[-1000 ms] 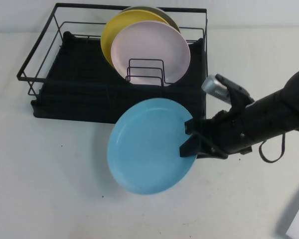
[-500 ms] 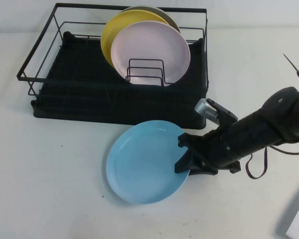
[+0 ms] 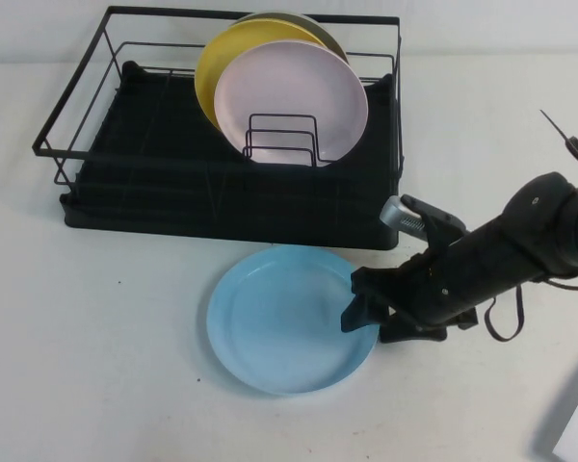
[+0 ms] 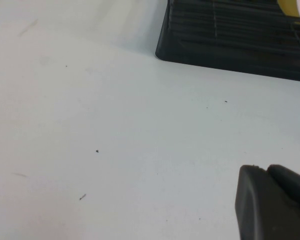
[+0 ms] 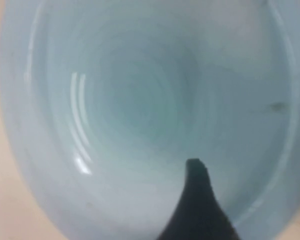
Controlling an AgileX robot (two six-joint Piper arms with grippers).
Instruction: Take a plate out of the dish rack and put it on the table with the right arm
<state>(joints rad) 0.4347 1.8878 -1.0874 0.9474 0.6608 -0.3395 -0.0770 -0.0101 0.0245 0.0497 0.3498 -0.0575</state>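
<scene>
Down goes the plate [image 3: 289, 322]: tilted up on edge a second ago, it now lies nearly flat on the table [image 3: 96, 337], just in front of the rack [image 3: 222, 192], face up. The right arm [image 3: 501, 255] has dropped lower with it and reaches in from the right. Right gripper [image 3: 364, 310] sits at the plate's right rim, fingers opening to release it, one finger [image 5: 200, 200] lying over the inner surface in the wrist view; the lower finger is hidden under the plate. Whether the far rim touches the table, hard to say. Pink plate [image 3: 294, 101] and yellow plate [image 3: 222, 58] stand upright in the rack, a darker one behind them mostly hidden. Left gripper [image 4: 272, 202] shows only as a black corner above bare table near the rack's corner; it is shut, empty.
</scene>
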